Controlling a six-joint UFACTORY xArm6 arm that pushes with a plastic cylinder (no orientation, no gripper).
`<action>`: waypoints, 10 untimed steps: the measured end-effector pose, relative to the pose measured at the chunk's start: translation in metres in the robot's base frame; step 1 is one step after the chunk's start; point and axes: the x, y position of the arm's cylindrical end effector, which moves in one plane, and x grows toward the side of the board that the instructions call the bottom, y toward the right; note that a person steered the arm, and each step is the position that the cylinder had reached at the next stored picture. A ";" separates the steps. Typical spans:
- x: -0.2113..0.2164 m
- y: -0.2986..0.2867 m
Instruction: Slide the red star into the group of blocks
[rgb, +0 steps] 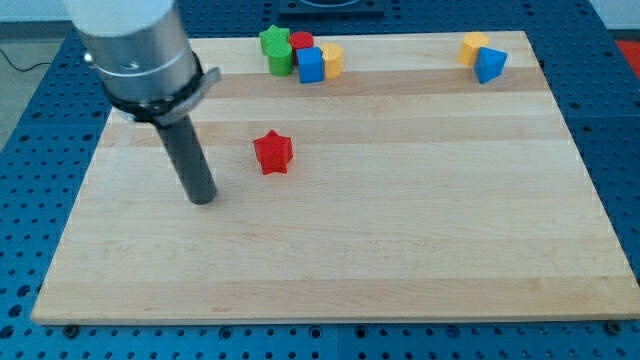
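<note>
The red star (272, 152) lies on the wooden board (400, 240), left of centre. My tip (204, 199) rests on the board to the star's lower left, apart from it by a clear gap. The group of blocks sits at the view's top, above the star: a green star (273, 40), a green cylinder (280, 58), a red cylinder (302, 42), a blue block (311, 66) and a yellow block (332, 59), packed close together.
A yellow block (474, 46) and a blue triangular block (490, 65) touch each other at the view's top right. The arm's grey body (135, 50) hangs over the board's top left corner. A blue perforated table surrounds the board.
</note>
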 end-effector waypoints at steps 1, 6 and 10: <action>-0.007 0.049; -0.140 0.022; -0.163 0.016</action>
